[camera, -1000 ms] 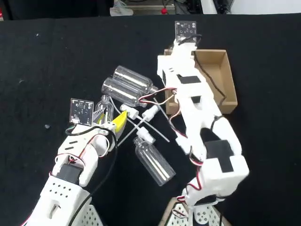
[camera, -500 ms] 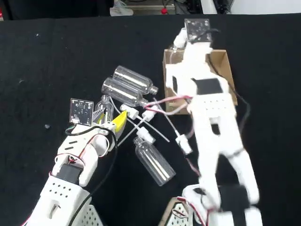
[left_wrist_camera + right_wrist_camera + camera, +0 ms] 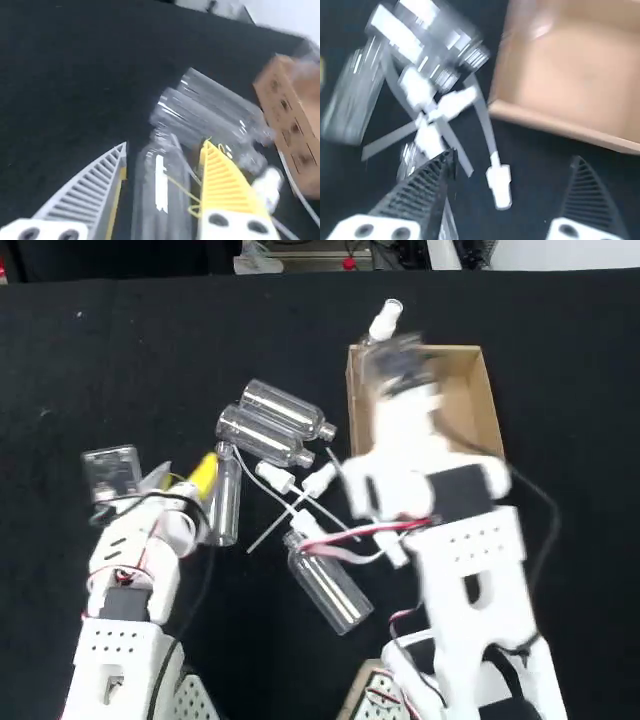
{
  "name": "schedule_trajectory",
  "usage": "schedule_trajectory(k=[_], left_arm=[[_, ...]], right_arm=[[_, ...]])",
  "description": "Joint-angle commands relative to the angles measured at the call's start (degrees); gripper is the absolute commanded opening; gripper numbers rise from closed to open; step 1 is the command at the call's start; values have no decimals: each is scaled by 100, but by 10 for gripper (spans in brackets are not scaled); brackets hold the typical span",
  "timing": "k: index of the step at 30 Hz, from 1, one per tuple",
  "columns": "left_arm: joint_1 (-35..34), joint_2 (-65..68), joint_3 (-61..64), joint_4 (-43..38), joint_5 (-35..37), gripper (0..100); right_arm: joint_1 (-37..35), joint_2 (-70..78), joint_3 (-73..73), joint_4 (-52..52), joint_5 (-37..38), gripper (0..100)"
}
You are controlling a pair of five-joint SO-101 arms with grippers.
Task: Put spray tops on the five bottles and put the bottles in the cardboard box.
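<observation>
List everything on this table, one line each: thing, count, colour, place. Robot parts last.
paired bottles: two, clear, lying side by side mid-table
near bottle: one, clear, white top at its neck, lying beside the right arm
left bottle: one, clear, lying at the left gripper's fingertips
far bottle: one, clear with white spray top, at the box's far corner
loose spray tops: three, white, between bottles and box
cardboard box: one, brown, far right
table: one, black
left gripper: yellow and grey, open
right gripper: black, open, beside the box

The bottles [image 3: 283,410] are glossy clear plastic, the box [image 3: 480,390] matt cardboard
</observation>
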Motion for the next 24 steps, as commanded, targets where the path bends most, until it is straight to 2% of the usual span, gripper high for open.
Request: schedule_trajectory(k=[1, 6, 12, 16, 21, 24], left_arm=[[-479, -44, -382, -132, 422, 230], [-558, -44, -391, -132, 457, 230], [-699, -44, -444, -132, 501, 230], [-699, -44, -453, -132, 501, 230], [-866, -44, -558, -123, 501, 230], [-892, -44, -576, -123, 501, 230]], right_arm=[[-862, 163, 532, -53, 598, 243], [-1495, 356, 1103, -677, 299, 252], [-2224, 356, 1138, -360, 246, 252], [-2321, 488, 1429, -651, 246, 259], [-2286, 936, 1842, -888, 237, 337], [-2303, 1270, 1789, -958, 237, 348]])
